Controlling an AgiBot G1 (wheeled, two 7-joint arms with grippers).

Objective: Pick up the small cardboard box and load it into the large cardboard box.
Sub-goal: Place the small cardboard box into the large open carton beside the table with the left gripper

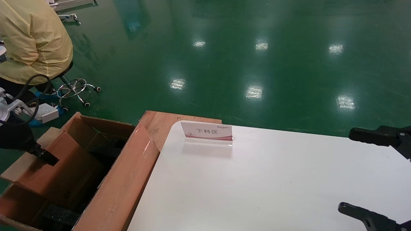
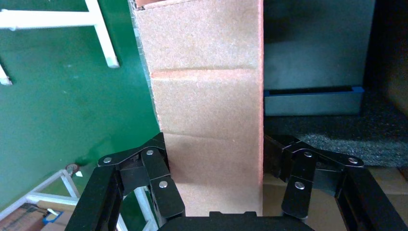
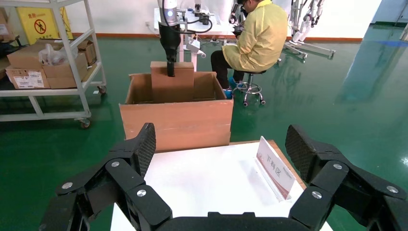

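Observation:
My left gripper [image 1: 45, 157] is shut on the small cardboard box [image 1: 48, 166], a plain orange-brown carton. It holds the box partly down inside the large cardboard box [image 1: 123, 179], which stands open left of the table. In the left wrist view the small box [image 2: 207, 110] fills the gap between the fingers [image 2: 161, 178], with black foam pads [image 2: 337, 137] below. The right wrist view shows the small box [image 3: 172, 86] upright in the large box [image 3: 178, 118]. My right gripper [image 1: 366, 175] is open and empty over the table's right side, as its own view [image 3: 219, 149] shows.
A white table [image 1: 273, 186] carries a small acrylic sign [image 1: 207, 131]. A wooden board [image 1: 160, 123] lies under the table's far left corner. A person in a yellow coat [image 1: 32, 41] sits on a stool behind the large box. A shelf trolley with cartons [image 3: 48, 67] stands farther off.

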